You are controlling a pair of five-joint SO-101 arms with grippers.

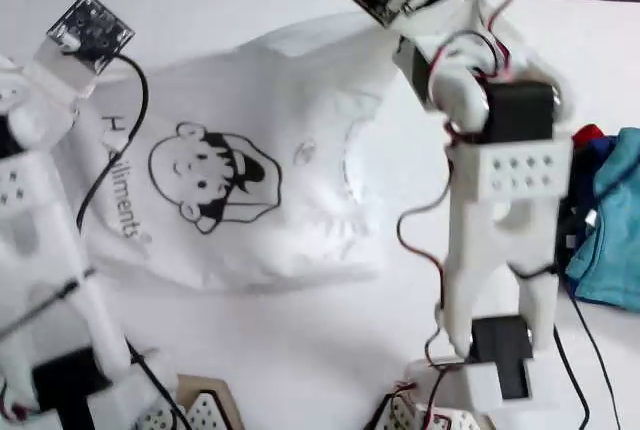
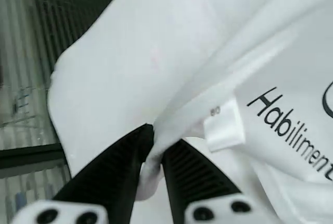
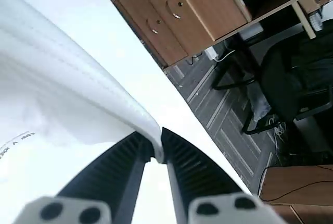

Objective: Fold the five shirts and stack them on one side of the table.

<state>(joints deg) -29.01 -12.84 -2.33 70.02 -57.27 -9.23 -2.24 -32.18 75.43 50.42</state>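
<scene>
The white shirt [image 1: 290, 100] lies spread at the middle of the table [image 1: 300, 350]. It looks soft, light and floppy, so it is best taken at its edges. The left fingers [image 2: 117, 169] pinch its edge at 10 o'clock, the right fingers [image 3: 122, 169] at 1 o'clock. It carries a cartoon face [image 1: 212, 182], black writing [image 2: 291, 130] and a small tag [image 2: 223, 125].

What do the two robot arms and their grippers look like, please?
Both are white plastic segments with black motor blocks. The right arm carries red and black cables, the left arm a black cable. The left gripper and right gripper have black ribbed fingers on white bases with round holes.
</scene>
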